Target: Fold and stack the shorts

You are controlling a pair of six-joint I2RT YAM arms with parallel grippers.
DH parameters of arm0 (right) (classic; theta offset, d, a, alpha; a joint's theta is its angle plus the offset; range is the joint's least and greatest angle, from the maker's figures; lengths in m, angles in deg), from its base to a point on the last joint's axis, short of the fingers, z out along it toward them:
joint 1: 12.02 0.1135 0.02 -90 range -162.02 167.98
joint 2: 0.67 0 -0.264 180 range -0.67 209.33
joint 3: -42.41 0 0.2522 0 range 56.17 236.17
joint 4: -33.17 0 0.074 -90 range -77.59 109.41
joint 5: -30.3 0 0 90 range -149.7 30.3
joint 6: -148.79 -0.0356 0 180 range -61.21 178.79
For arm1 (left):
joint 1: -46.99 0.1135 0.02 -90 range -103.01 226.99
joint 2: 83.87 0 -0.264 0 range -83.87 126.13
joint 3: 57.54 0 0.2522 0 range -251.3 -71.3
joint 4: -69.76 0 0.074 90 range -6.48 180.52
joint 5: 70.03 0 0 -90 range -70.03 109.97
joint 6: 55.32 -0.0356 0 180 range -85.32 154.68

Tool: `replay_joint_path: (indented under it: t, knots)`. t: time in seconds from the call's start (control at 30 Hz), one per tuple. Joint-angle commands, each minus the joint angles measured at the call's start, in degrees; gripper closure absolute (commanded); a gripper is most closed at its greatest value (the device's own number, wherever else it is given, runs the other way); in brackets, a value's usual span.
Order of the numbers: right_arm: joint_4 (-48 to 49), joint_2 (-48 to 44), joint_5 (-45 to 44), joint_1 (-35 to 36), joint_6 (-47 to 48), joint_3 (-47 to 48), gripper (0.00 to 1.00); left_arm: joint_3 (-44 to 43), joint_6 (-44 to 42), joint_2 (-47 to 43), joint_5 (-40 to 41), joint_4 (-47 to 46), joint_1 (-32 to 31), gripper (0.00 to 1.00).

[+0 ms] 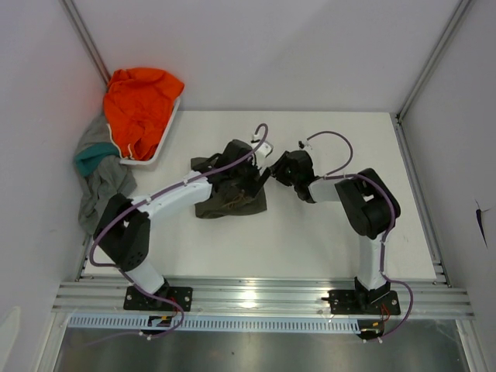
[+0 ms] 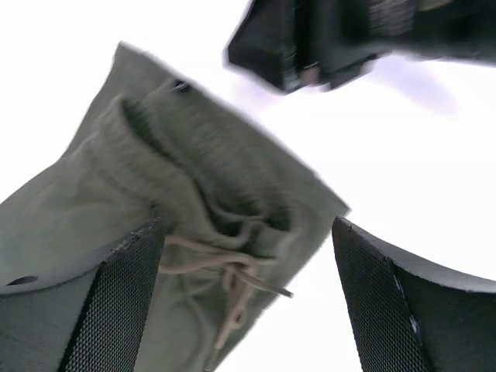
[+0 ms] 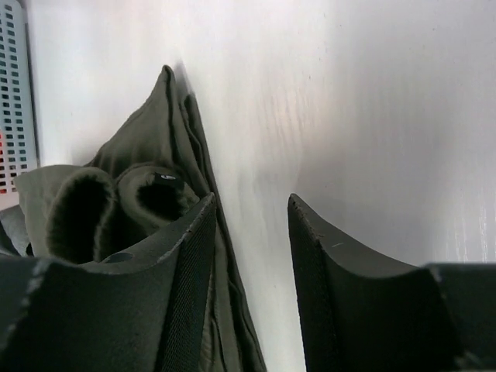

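**Item 1: olive green shorts** [image 1: 225, 200]. They lie bunched in a part-folded heap at the middle of the table [image 1: 310, 240], and the heap is slightly wider left to right than it is deep. The ribbed waistband [image 2: 155, 147] is turned up, and a pale drawstring [image 2: 232, 271] trails loose across the cloth.

**Item 2: left gripper** [image 2: 248, 232]. It hangs directly over the heap with its jaws wide apart and clamped on nothing. The waistband and drawstring sit below the gap. This is the nearer arm.

**Item 3: right gripper** [image 3: 252, 201]. It is at the heap's right edge, facing the left gripper. Its jaws are parted to a middling gap with bare table between them. The cloth runs along the outside of one finger [image 3: 190, 263], so the shorts lie beside this gap and not in it. In my judgement, any pinch calls for a sideways shift toward the cloth.

**Item 4: remaining garments, far left corner.**
- An orange garment [image 1: 139, 97] is heaped in a white tray [image 1: 169, 124].
- A teal garment [image 1: 89, 159] and the grey shorts [image 1: 108, 186] are slumped beside the tray.
- All are well apart from both grippers, and nothing is stacked yet.

**Markings.** There is a small dark tab on the waistband, too small to read. No other writing or brand is legible.
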Motion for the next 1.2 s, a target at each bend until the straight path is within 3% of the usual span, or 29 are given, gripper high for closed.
replay_joint_path:
  t: [0.0, 0.13, 0.27, 0.4, 0.47, 0.7, 0.93, 1.17]
  knots:
    - [4.36, -3.55, 0.86, -0.01, 1.77, -1.18, 0.56, -0.07, 0.73, -6.04, -14.49, -0.38, 3.95, 0.10]
    - [9.01, -4.34, 7.45, 0.16, 3.70, -1.54, 0.57, -4.88, 4.42, -7.38, -27.23, 2.51, 14.59, 0.10]
    - [11.65, -4.96, 14.47, 1.65, 4.41, 0.39, 0.56, -7.63, 4.51, -7.46, -30.53, 6.74, 24.52, 0.10]
    - [16.75, -6.63, 18.17, 3.59, 4.24, -0.04, 0.55, -5.00, 4.07, -10.09, -31.85, 6.65, 29.02, 0.09]
    - [19.39, -6.89, 20.72, 4.99, 4.06, 0.48, 0.61, -2.20, 3.55, -12.11, -32.11, 6.13, 30.60, 0.09]
    - [24.40, -5.31, 29.43, 8.94, 0.28, 2.33, 0.69, 4.23, 1.44, -17.22, -30.45, 2.79, 32.28, 0.09]
    - [17.29, -2.07, 26.19, 8.35, -0.59, -0.29, 0.70, 8.18, 0.21, -17.75, -31.50, 1.12, 32.36, 0.09]
    - [1.50, 1.88, 11.87, 6.67, -1.66, -1.29, 0.74, 10.30, 0.03, -15.64, -31.41, -0.82, 32.36, 0.08]
